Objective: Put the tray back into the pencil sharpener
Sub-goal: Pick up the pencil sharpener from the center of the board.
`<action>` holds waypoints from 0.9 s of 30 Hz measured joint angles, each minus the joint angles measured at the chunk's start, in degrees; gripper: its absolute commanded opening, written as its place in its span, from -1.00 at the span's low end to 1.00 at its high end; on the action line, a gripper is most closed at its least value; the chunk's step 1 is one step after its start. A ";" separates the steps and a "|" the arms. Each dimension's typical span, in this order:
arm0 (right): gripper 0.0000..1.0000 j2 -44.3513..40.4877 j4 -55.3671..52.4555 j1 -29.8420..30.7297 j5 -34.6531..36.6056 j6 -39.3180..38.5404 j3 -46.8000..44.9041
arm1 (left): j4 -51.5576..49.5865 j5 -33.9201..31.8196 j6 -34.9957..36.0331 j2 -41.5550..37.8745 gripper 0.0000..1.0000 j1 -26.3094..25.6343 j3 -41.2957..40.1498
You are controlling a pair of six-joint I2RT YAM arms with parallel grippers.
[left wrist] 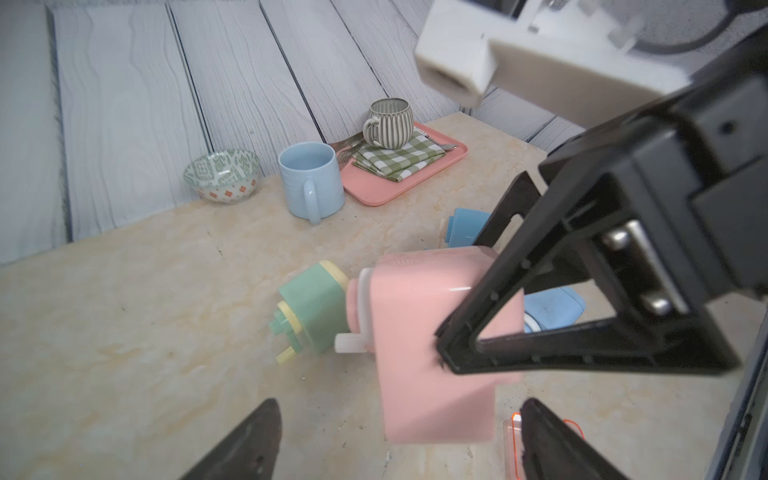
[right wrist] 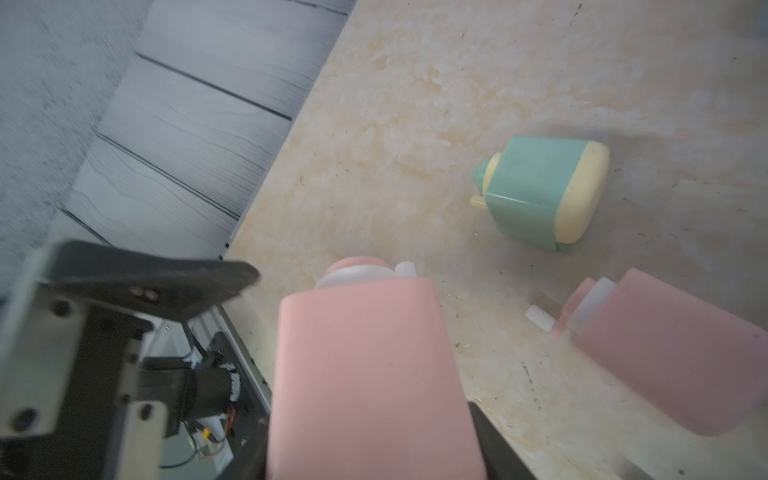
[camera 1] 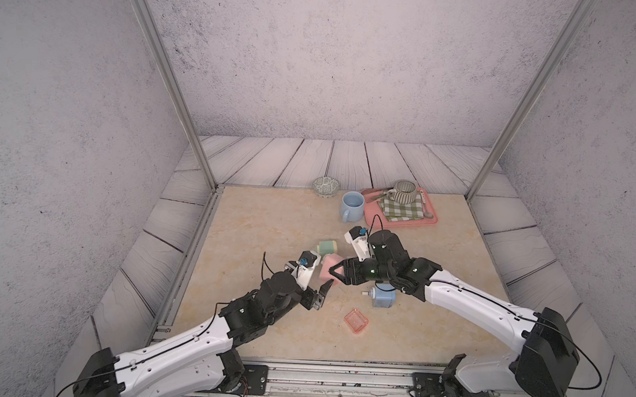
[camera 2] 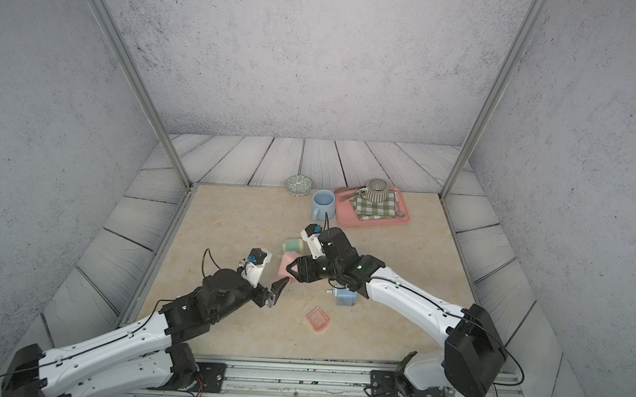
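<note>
Nearest me, the small see-through orange plastic tray (camera 1: 357, 320) lies flat on the beige tabletop (camera 1: 270, 223), apart from both grippers. My left gripper (left wrist: 399, 411) is spread wide w/ nothing in it, just short of the pink boxy plastic pencil sharpener (left wrist: 419, 332), which my right gripper (camera 1: 333, 275) pinches by its body. Beyond, a green-and-cream sharpener (left wrist: 311, 311) lies on its side. Step, I reckon: body's held, left takes it back next. After that, right must drop to the tray, pinch its rim, then line it up w/ the slot, which I can't see.
</note>
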 measured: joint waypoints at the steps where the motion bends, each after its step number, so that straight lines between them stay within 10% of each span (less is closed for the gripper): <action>1: -0.48 -0.22 -1.62 -0.26 0.09 -2.08 0.28 | -1.97 0.24 1.18 -2.45 0.97 0.02 0.37; 9: -0.61 -3.23 -13.94 -1.27 -3.26 -23.87 4.87 | -17.62 10.69 10.58 -11.37 0.97 3.78 6.67; 27: -0.73 -7.69 -28.85 1.44 -16.17 -61.44 7.54 | -17.75 33.46 15.17 0.33 0.96 4.61 11.50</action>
